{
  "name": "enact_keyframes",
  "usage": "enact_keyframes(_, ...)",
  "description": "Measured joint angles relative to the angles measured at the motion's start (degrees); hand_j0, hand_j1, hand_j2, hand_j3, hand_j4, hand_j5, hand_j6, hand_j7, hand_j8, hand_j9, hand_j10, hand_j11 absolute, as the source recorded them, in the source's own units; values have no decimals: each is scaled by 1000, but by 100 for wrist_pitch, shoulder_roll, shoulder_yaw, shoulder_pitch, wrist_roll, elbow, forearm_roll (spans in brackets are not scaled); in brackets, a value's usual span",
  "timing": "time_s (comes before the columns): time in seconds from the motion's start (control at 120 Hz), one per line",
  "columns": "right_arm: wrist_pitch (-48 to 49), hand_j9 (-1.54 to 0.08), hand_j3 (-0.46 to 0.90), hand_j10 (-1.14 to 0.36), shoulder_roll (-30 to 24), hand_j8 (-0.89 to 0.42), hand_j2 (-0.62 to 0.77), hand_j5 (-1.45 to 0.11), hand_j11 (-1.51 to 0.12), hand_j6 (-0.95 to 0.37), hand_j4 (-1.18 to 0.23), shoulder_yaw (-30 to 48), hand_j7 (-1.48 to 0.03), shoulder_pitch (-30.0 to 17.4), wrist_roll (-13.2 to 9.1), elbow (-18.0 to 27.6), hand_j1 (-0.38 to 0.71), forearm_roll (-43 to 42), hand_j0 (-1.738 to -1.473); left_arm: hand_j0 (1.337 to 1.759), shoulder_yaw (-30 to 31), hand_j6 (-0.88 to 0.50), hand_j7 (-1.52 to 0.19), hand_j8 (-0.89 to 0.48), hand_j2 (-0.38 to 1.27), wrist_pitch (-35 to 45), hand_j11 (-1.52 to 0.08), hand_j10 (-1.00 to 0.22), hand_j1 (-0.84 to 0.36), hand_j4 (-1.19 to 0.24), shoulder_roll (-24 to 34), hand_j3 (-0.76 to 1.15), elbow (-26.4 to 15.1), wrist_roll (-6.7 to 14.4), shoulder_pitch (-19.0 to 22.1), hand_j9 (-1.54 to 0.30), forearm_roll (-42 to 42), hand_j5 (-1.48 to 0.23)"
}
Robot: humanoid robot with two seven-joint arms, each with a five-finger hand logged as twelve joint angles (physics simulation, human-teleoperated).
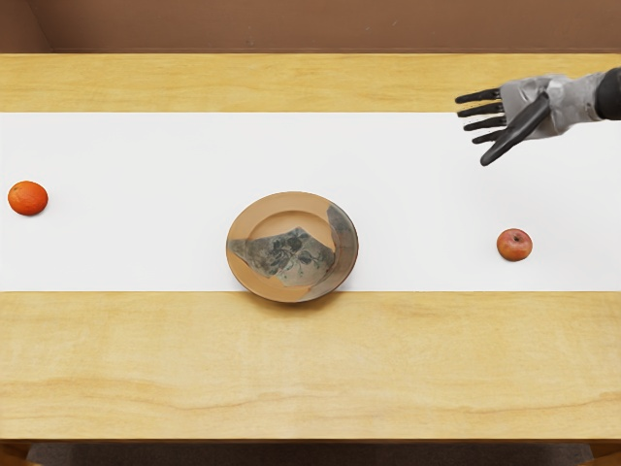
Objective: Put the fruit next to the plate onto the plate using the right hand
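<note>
A brown plate (292, 247) with a grey painted pattern sits in the middle of the white runner. To its right, well apart from it, lies a small red apple (514, 245). An orange fruit (28, 198) rests near the runner's left end. My right hand (492, 120) comes in from the upper right edge and hovers over the runner's far edge, above and behind the apple. Its dark fingers are spread and hold nothing. The left arm does not show.
The white runner (146, 243) crosses a wooden table (310, 359) from left to right. Bare wood lies in front of and behind it. A brown wall runs along the far side.
</note>
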Motion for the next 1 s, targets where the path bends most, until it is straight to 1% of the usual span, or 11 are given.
enact_keyframes(0.15,0,0,0,0,23,0,-1,0,0,0,-1,-152,0,21,-1,-31,-349,-90,-1658,1658,0,-11,-13,-11,2,0,-13,-10,337,-10,0,0,0,-1,0,-13,0,-13)
enact_keyframes(0.183,0,0,0,0,6,0,-1,0,0,0,-1,-290,0,55,-1,10,-349,-260,-1658,1658,0,-11,-13,-11,2,0,-13,-10,337,-10,0,0,0,-1,0,-13,0,-13)
enact_keyframes(0.225,-40,0,0,0,-37,0,0,0,0,0,0,-647,0,195,-1,207,-349,-598,-1658,1658,-1,-11,-13,-11,2,0,-13,-10,337,-10,0,0,0,-1,0,-13,-1,-13)
enact_keyframes(0.308,-1041,0,0,-1,-231,-1,-1,0,0,-1,-1,-1843,0,707,-1,1052,-349,-1096,-1658,1658,0,-11,-13,-11,2,0,-13,-10,337,-10,0,0,0,-1,0,-13,0,-13)
enact_keyframes(0.392,-2068,0,0,-1,-730,-2,0,0,0,-2,-2,-2652,0,1289,-1,2058,-349,-1325,-1658,1658,0,-11,-13,-11,2,0,-13,-10,337,-10,0,0,0,-1,0,-13,0,-13)
enact_keyframes(0.475,-3039,0,0,-1,-996,-2,0,0,0,-2,-2,-3583,0,1824,-1,2957,-349,-1668,-1658,1658,0,-11,-13,-11,2,0,-13,-10,337,-10,0,0,0,-1,0,-13,-1,-13)
enact_keyframes(0.567,-4317,0,0,-2,-1087,-2,0,0,0,-3,-2,-4315,0,2113,-1,4031,-349,-2042,-1658,1658,0,-11,-13,-10,2,0,-13,-10,337,-10,0,0,0,-2,0,-13,0,-13)
enact_keyframes(0.65,-5057,0,0,-2,-909,-2,0,0,0,-3,-2,-4621,0,2157,-1,4644,-349,-2142,-1658,1658,0,-11,-13,-10,2,0,-13,-10,337,-10,0,0,0,-1,0,-13,0,-13)
enact_keyframes(0.725,-5505,-3,0,-4,-663,-5,0,-3,-3,-6,-5,-4774,-3,2058,-1,4938,-346,-2103,-1658,1658,0,-11,-13,-10,2,0,-13,-10,337,-10,0,0,0,-2,0,-13,0,-13)
enact_keyframes(0.783,-5712,-40,0,-33,-547,-33,-6,-41,-40,-34,-33,-4864,-40,1961,-1,5062,-312,-2088,-1658,1658,0,-11,-13,-10,2,0,-13,-10,337,-10,0,0,0,-3,0,-13,0,-13)
enact_keyframes(1.0,-6512,-132,0,-103,-342,-104,-19,-132,-132,-104,-103,-5248,-132,1748,-1,5219,-228,-2070,-1658,1658,0,-11,-13,-11,2,0,-13,-10,337,-11,0,0,0,0,0,-13,0,-13)
